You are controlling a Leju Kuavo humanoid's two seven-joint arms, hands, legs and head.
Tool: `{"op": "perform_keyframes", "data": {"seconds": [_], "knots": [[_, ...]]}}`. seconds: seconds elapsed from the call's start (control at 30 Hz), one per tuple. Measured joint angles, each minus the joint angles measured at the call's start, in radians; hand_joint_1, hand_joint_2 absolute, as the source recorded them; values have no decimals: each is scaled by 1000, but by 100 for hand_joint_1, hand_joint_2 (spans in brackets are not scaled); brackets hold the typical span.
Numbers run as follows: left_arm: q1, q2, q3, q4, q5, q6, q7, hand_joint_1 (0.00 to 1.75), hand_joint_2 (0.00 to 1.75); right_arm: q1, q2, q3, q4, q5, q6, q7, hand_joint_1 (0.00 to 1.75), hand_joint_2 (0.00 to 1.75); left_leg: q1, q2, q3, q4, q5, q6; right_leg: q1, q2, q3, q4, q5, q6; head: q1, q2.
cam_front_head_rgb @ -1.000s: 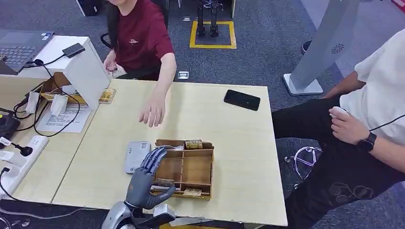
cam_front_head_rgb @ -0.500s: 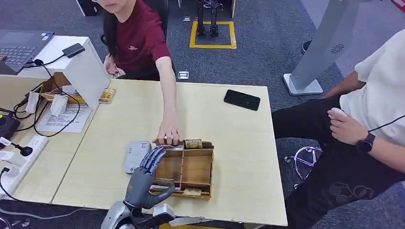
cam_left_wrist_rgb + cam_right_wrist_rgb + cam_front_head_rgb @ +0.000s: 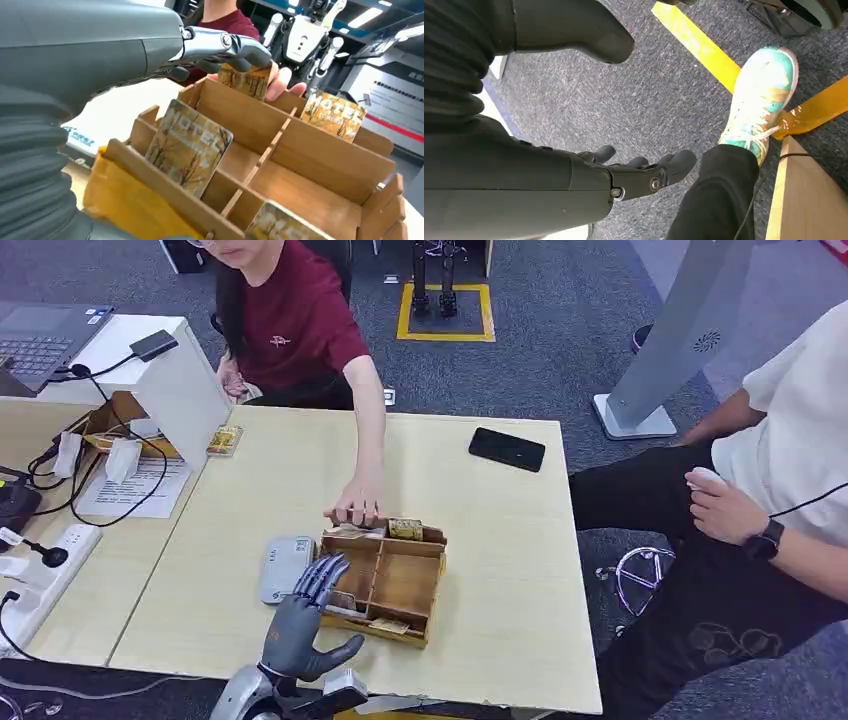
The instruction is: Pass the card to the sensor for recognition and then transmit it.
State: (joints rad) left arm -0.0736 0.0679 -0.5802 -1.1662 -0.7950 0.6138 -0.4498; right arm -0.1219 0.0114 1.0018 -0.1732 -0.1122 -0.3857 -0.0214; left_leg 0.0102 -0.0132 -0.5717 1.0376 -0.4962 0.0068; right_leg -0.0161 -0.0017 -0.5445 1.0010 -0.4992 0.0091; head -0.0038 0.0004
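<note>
The left hand [image 3: 303,625] hangs over the near left corner of a wooden divided box [image 3: 385,580], fingers spread and holding nothing. Cards stand in the box, one [image 3: 405,529] at its far edge. Just beyond the hand's fingertips lies a grey card reader [image 3: 287,567]. Farther off, a person's hand [image 3: 356,510] grips the box's far rim. A black phone [image 3: 507,449] lies well away.

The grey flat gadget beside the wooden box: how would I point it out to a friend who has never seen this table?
Start at the pale wooden table and find the brown divided card box near its front edge. On the table next to that box, above the robot's left hand, lies a flat grey device with rounded corners. It is the only grey thing there; the phone farther back is black.
</note>
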Motion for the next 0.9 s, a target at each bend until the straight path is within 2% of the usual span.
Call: {"op": "perform_keyframes", "data": {"seconds": [0.63, 0.77, 0.9], "knots": [[0, 0, 0, 34, -5, 6, 2, 0, 175, 0, 0, 0, -2, 6, 0, 3, 0, 175, 0, 0, 0, 0, 0, 0, 0, 0, 0, 0, 0, 0, 0, 0], [-6, -6, 24, 50, -63, 68, 34, 0, 175, 0, 0, 0, -3, 18, 0, 6, 0, 175, 0, 0, 0, 0, 0, 0, 0, 0, 0, 0, 0, 0, 0, 0], [-6, -35, 104, 50, -159, 76, 42, 0, 175, 0, 0, 0, -3, 19, -2, 8, 0, 175, 0, 0, 0, 0, 0, 0, 0, 0, 0, 0, 0, 0, 0, 0]]}}
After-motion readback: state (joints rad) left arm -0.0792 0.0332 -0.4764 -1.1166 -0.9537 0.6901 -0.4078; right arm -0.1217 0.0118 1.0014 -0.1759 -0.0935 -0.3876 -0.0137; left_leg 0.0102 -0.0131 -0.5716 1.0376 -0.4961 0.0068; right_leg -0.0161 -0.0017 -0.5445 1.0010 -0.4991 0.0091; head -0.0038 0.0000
